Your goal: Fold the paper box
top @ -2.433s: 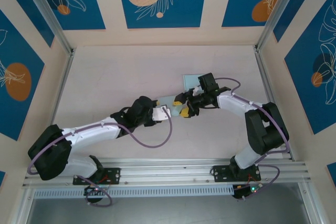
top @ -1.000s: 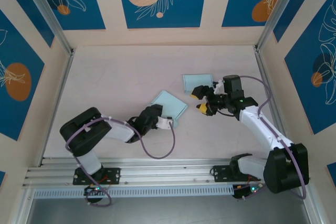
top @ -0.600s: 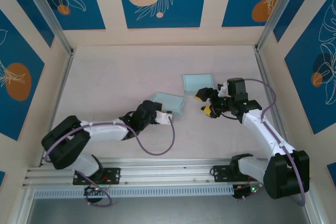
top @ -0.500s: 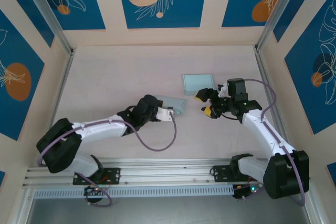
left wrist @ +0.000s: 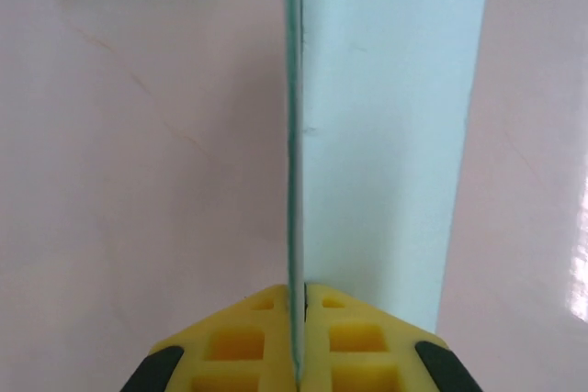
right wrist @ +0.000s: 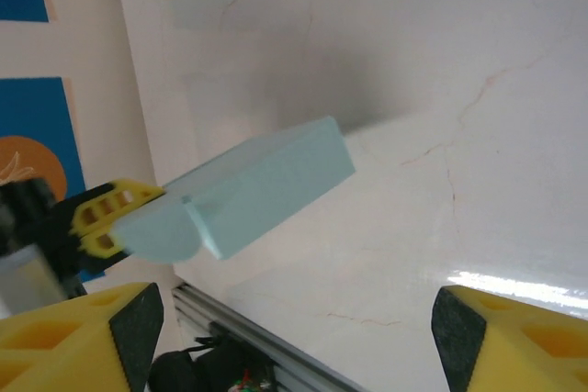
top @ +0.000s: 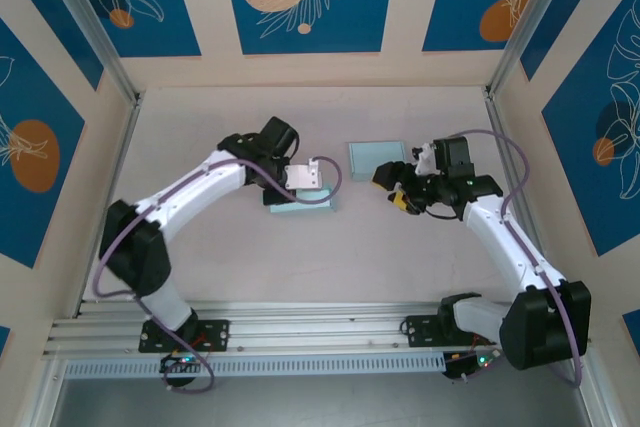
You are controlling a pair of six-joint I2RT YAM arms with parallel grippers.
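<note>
Pinches a flap of the paper box in the left end effector, still around mid-desk, and keeps the right end effector spread close by, probably ready to crease.

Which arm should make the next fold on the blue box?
Probably the right. The right gripper is open, empty and faces the paper box, while the left gripper is pinching its edge.
</note>
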